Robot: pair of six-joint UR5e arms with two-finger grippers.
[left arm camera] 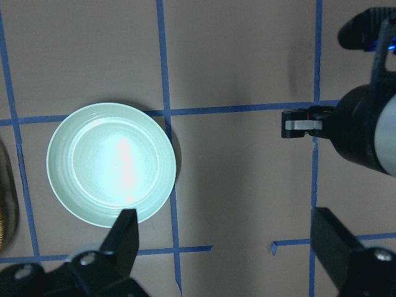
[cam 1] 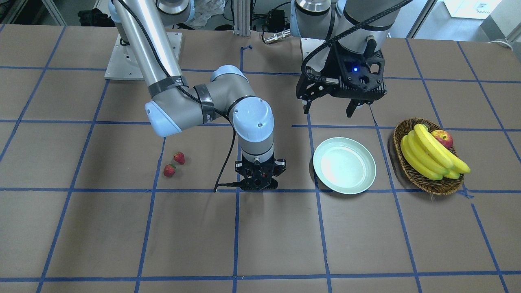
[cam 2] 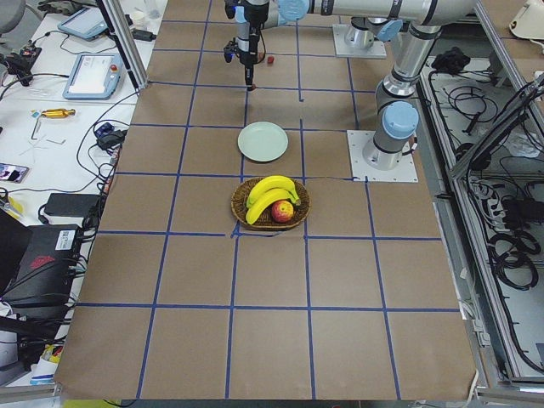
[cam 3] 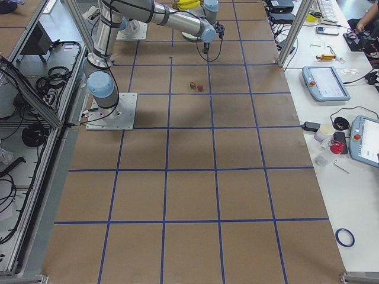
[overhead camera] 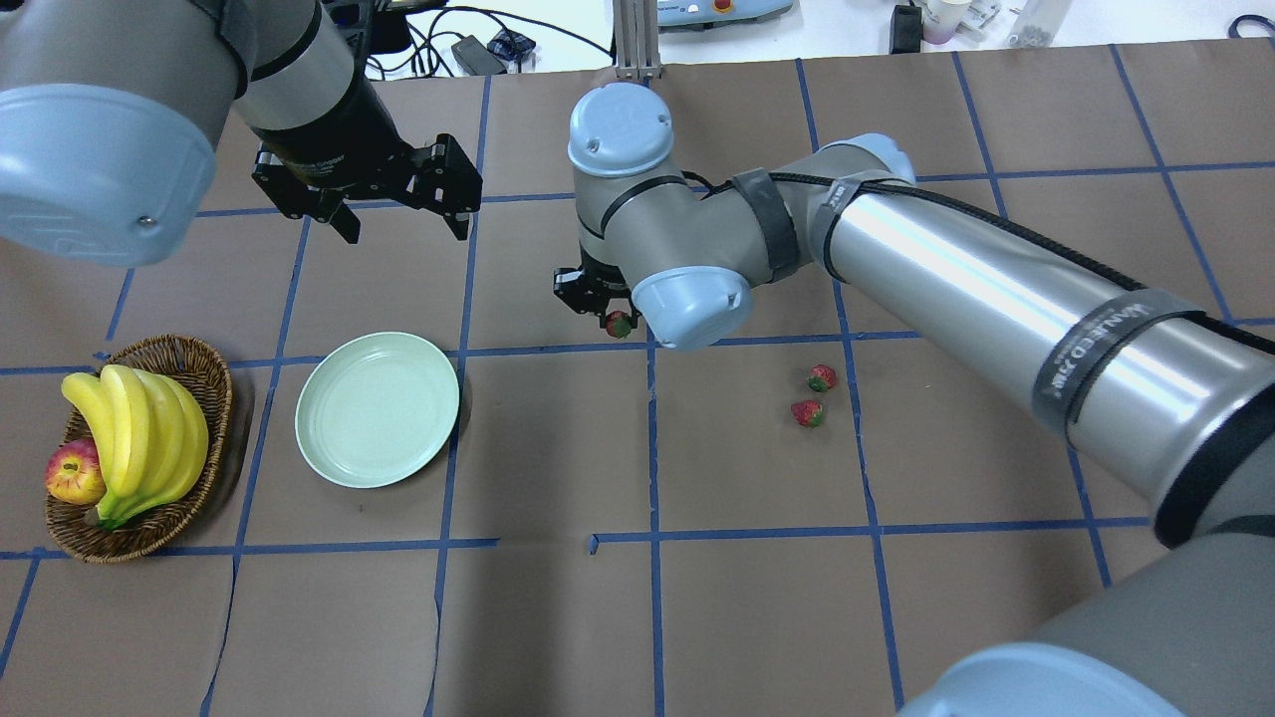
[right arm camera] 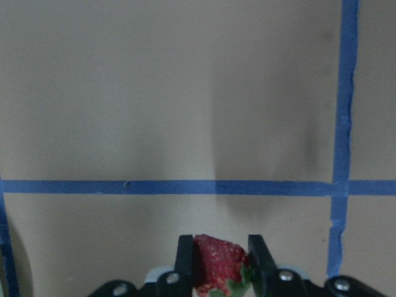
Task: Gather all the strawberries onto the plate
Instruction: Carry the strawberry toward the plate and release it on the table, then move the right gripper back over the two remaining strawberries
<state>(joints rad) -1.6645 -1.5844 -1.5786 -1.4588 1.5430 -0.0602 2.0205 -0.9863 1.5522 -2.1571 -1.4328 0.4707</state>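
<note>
Two strawberries (cam 1: 179, 157) (cam 1: 169, 170) lie side by side on the brown table; the overhead view shows the same pair (overhead camera: 821, 377) (overhead camera: 807, 412). My right gripper (right arm camera: 216, 260) points down and is shut on a third strawberry (right arm camera: 218, 261), also visible under the wrist (overhead camera: 619, 324). It hangs between the pair and the pale green plate (cam 1: 344, 165), which is empty (overhead camera: 377, 408). My left gripper (cam 1: 329, 110) hovers open above the table behind the plate, and its wrist view looks down on the plate (left arm camera: 111, 162).
A wicker basket (cam 1: 437, 185) with bananas (cam 1: 431, 154) and an apple (cam 1: 443, 138) stands beside the plate, on the side away from the strawberries. Blue tape lines grid the table. The right arm's elbow (cam 1: 163, 118) is high above the table, away from the two loose strawberries.
</note>
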